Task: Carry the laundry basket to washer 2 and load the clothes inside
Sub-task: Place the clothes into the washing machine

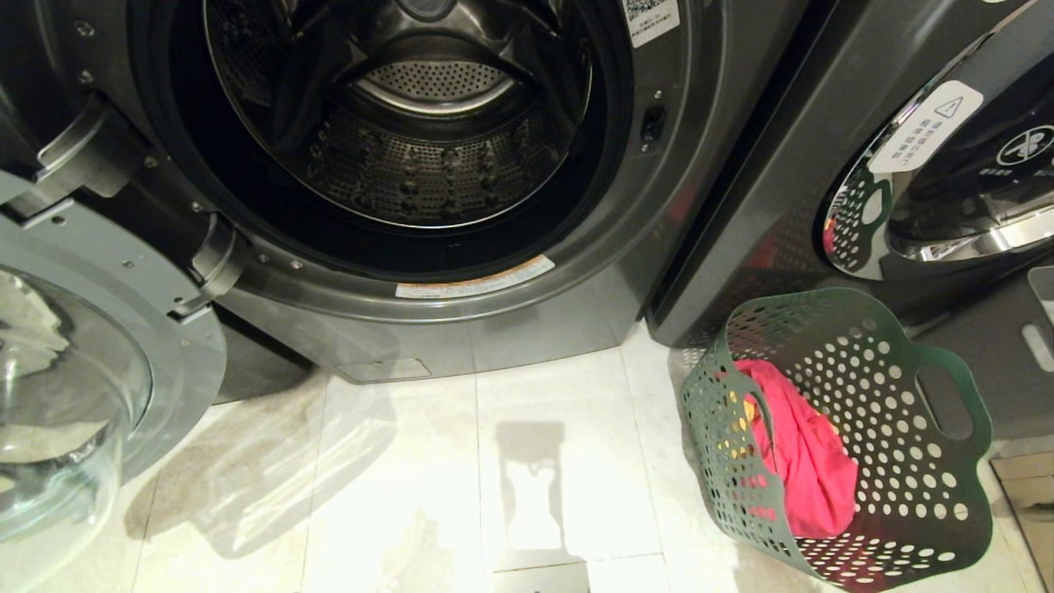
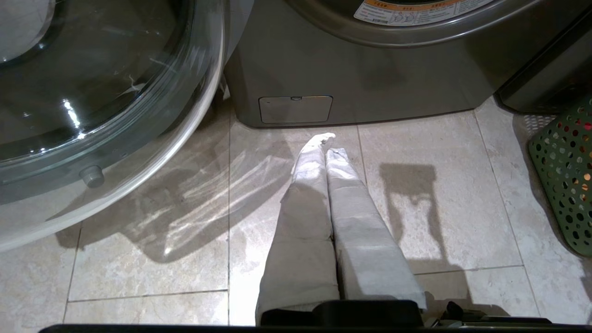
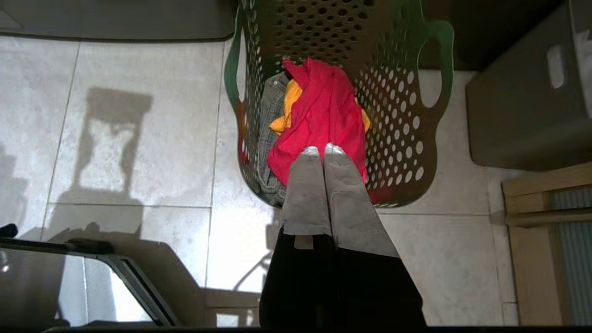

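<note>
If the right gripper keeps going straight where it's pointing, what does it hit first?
Most likely the pink-red garment lying on top in the laundry basket: the shut right gripper points at it from above. How much gap is left is unclear.

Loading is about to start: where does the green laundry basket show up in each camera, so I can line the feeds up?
Head view: laundry basket at lower right, on the floor beside the open washer.
Left wrist view: only a strip of it at the right edge.
Right wrist view: top centre, beyond the shut right claw.
Shared landmark: the pink-red garment inside it.
</note>
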`<state>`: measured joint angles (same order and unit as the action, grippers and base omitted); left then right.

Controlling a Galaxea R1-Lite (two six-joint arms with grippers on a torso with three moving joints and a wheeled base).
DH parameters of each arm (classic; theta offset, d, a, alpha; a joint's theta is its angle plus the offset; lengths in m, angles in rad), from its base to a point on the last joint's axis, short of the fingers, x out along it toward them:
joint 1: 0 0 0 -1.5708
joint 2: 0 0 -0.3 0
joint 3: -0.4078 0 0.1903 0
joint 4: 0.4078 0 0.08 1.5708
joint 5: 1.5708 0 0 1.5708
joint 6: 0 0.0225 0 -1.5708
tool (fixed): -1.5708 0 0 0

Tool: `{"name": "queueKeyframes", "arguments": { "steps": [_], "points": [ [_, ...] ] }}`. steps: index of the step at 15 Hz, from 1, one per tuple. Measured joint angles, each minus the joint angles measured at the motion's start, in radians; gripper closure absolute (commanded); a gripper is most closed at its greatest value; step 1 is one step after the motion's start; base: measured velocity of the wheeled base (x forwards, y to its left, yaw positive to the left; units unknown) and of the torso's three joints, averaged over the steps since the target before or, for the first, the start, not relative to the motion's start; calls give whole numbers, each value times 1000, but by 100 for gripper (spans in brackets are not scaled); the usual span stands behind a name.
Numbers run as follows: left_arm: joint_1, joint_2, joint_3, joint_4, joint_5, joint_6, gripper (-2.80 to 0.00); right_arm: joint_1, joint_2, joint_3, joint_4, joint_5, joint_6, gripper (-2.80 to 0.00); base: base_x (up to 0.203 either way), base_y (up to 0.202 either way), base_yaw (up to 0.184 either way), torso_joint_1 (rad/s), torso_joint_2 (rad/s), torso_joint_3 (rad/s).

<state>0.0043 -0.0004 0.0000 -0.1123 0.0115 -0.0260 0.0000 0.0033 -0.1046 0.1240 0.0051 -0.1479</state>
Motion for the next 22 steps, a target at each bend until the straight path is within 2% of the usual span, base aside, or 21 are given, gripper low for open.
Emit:
{"name": "queueKeyframes", "arguments": {
  "steps": [3, 6, 13, 22],
  "points": [
    [0, 0, 0, 0, 0, 1, 0, -1, 28, -95, 108, 1, -12, 0, 0, 0, 0, 0, 0, 0],
    [0, 0, 0, 0, 0, 1, 0, 0, 31, -100, 114, 1, -14, 0, 0, 0, 0, 0, 0, 0],
    [0, 0, 0, 0, 0, 1, 0, 0, -3, -2, 98, 11, -14, 0, 0, 0, 0, 0, 0, 0],
    [0, 0, 0, 0, 0, 2, 0, 2, -3, 18, 96, 6, 30, 0, 0, 0, 0, 0, 0, 0]
  ]
}}
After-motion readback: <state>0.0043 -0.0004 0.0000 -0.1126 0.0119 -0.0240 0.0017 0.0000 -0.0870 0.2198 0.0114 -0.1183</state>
